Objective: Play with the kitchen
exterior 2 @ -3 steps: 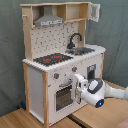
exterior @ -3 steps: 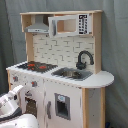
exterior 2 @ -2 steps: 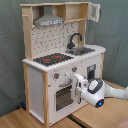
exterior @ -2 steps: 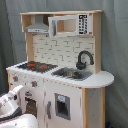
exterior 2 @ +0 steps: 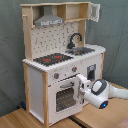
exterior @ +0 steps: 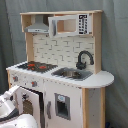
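The kitchen is a tall white and light-wood toy with a black-red stovetop, a black faucet and a grey sink. In the second exterior view the kitchen fills the left and middle. My gripper is at the right edge of the windowed oven door, just below the knobs. The door looks slightly ajar. In the first exterior view only part of my white arm shows at the bottom left, and the gripper is hidden.
A range hood and an upper cabinet with an open door top the kitchen. The toy stands on a wooden surface. A grey curtain hangs behind. My arm's wrist reaches in from the second exterior view's right.
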`<state>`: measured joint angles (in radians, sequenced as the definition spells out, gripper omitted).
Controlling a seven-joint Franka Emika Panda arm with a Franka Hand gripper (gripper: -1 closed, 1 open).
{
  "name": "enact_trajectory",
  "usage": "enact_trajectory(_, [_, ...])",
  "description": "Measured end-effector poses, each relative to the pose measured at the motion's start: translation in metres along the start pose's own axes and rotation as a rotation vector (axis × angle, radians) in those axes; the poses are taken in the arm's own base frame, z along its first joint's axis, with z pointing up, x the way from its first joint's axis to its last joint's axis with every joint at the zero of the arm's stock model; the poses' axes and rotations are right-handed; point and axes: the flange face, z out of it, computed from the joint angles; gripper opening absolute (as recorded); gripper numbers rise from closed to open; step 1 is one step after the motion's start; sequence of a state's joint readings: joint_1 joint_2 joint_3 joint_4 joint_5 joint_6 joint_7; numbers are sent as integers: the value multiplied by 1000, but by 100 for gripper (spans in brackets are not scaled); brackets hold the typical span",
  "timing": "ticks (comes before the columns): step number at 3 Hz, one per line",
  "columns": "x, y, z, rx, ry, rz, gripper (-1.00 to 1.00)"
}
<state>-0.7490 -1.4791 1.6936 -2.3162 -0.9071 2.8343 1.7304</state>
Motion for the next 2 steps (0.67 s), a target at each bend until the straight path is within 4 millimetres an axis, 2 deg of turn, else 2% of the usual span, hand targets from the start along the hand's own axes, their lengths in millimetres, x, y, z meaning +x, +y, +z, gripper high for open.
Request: enact_trajectory(2, [11,-12,-60,-9,70,0,-100])
